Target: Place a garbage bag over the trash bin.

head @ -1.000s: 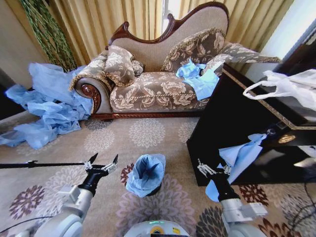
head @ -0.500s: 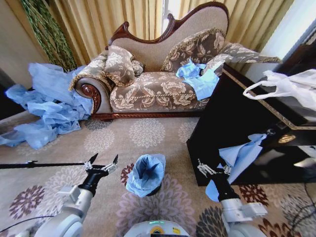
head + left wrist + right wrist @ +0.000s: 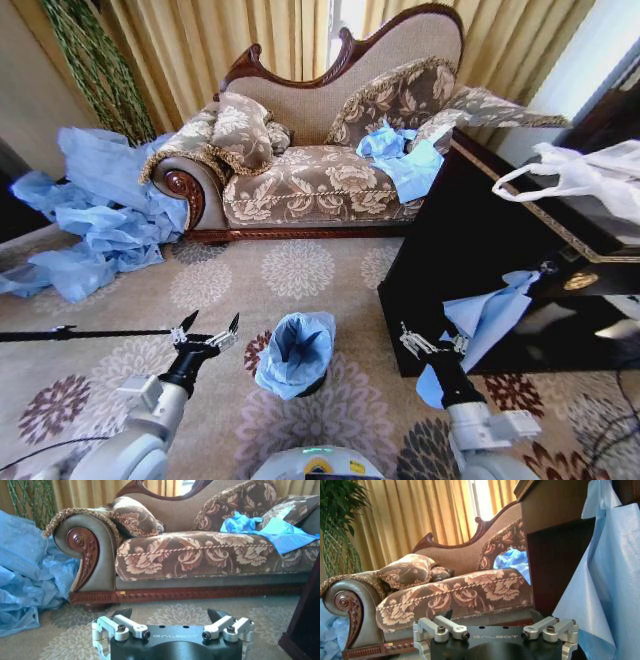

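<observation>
The trash bin (image 3: 314,384) stands on the carpet straight ahead of me, with only a sliver of its black wall showing. The garbage bag (image 3: 297,350), light blue and crinkly, sits in and over its top, and its loose edge hangs down the left side. My left gripper (image 3: 210,330) hovers open just left of the bin, empty; the left wrist view shows this gripper (image 3: 170,614) facing the sofa. My right gripper (image 3: 432,343) is open and empty to the bin's right, beside the dark cabinet, and the same gripper (image 3: 492,613) points toward the sofa in the right wrist view.
A dark cabinet (image 3: 480,250) stands at the right with a blue bag (image 3: 487,315) hanging off it and a white handled bag (image 3: 585,175) on top. A patterned sofa (image 3: 320,180) behind holds blue plastic (image 3: 402,158). A blue sheeting heap (image 3: 95,215) lies at the left. A thin black rod (image 3: 85,333) lies there too.
</observation>
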